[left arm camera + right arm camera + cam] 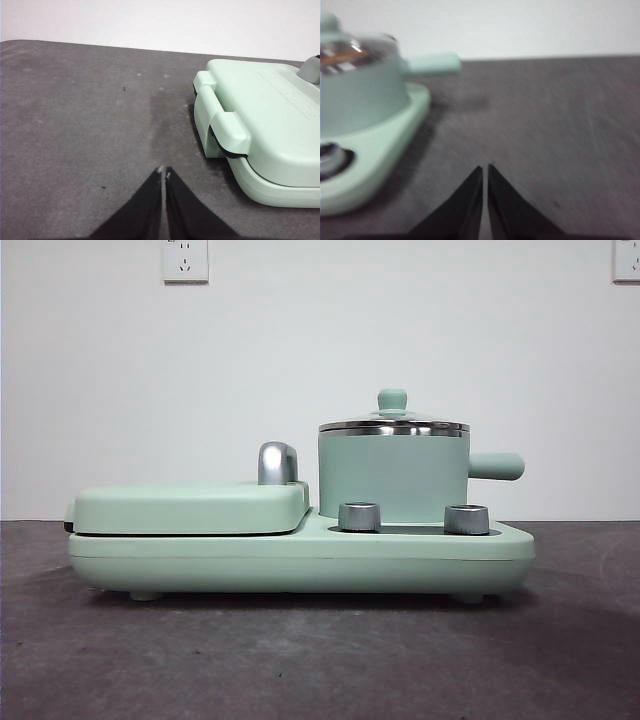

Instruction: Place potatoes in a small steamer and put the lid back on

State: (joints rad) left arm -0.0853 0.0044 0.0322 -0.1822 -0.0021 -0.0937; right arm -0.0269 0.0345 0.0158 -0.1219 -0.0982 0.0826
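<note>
The small steamer (393,478), a mint green pot with a steel rim and a stubby side handle, stands on the right half of the green appliance base (300,558). The glass lid (393,425) with its green knob rests on the pot. In the right wrist view the steamer (360,95) and the lid (350,47) appear blurred off to one side. The potatoes are out of view. My left gripper (163,172) is shut and empty over bare table beside the griddle end. My right gripper (485,169) is shut and empty over the table beside the pot's end.
A flat mint green griddle cover (190,508) with a chrome handle (277,463) fills the base's left half. Two chrome dials (359,517) sit in front of the pot. The grey table (300,660) runs back to a white wall with sockets.
</note>
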